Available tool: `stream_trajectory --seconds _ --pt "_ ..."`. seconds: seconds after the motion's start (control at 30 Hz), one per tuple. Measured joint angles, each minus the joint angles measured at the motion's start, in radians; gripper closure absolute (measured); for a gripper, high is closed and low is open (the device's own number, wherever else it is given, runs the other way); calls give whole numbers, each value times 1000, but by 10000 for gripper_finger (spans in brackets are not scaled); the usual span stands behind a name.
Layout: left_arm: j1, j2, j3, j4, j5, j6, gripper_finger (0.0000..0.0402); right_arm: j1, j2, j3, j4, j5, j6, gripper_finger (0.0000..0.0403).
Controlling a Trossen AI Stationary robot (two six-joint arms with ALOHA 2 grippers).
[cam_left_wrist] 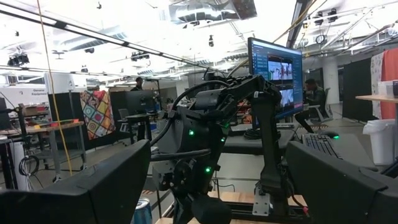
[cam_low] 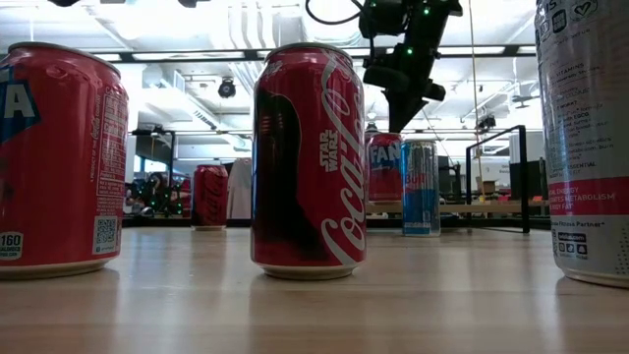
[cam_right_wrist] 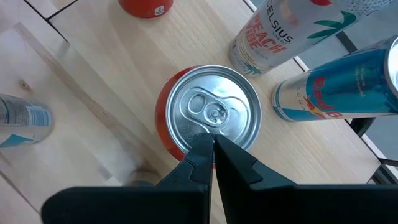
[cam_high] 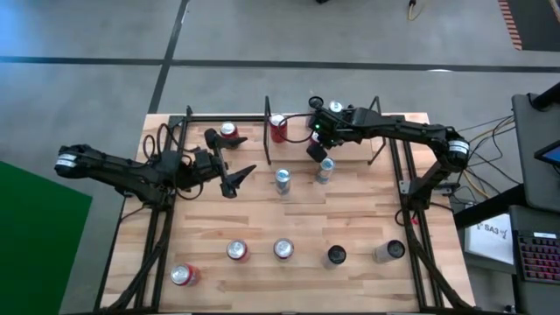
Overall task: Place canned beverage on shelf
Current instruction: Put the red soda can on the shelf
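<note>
The right gripper (cam_right_wrist: 212, 144) has its jaws pressed together, empty, tips pointing down at the top of a red can (cam_right_wrist: 208, 115) that stands upright directly beneath them, long axis vertical, pull-tab lid facing the jaws. Whether the tips touch the lid I cannot tell. In the high view this gripper (cam_high: 317, 150) hangs at the front edge of the shelf (cam_high: 350, 118), the light board with thin black posts and rails at the far side of the tabletop (cam_high: 262, 271).

Just beyond the jaws, past the red can, a pale Celsius can (cam_right_wrist: 280, 34) and a blue Red Bull can (cam_right_wrist: 339, 87) stand side by side, close to the red can but not touching it. Another red can (cam_right_wrist: 146, 7) stands farther off, and a light-blue can (cam_right_wrist: 22, 121) sits off to one side of the jaws, well apart.

The left gripper (cam_high: 234, 179) waits apart over the tabletop's left part, jaws spread wide and holding nothing, with a red can (cam_high: 229, 133) near it on the far side.

Farther from both jaws, along the near edge of the tabletop, stand five more cans, all upright; the low view shows a dark red Coca-Cola can (cam_low: 308, 162) between two others of them.
</note>
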Motion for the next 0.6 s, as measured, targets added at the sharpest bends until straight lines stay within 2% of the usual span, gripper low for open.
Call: stream_trajectory --seconds 0.6 --pt "0 0 0 1 0 0 43 0 0 0 -28 23 18 394"
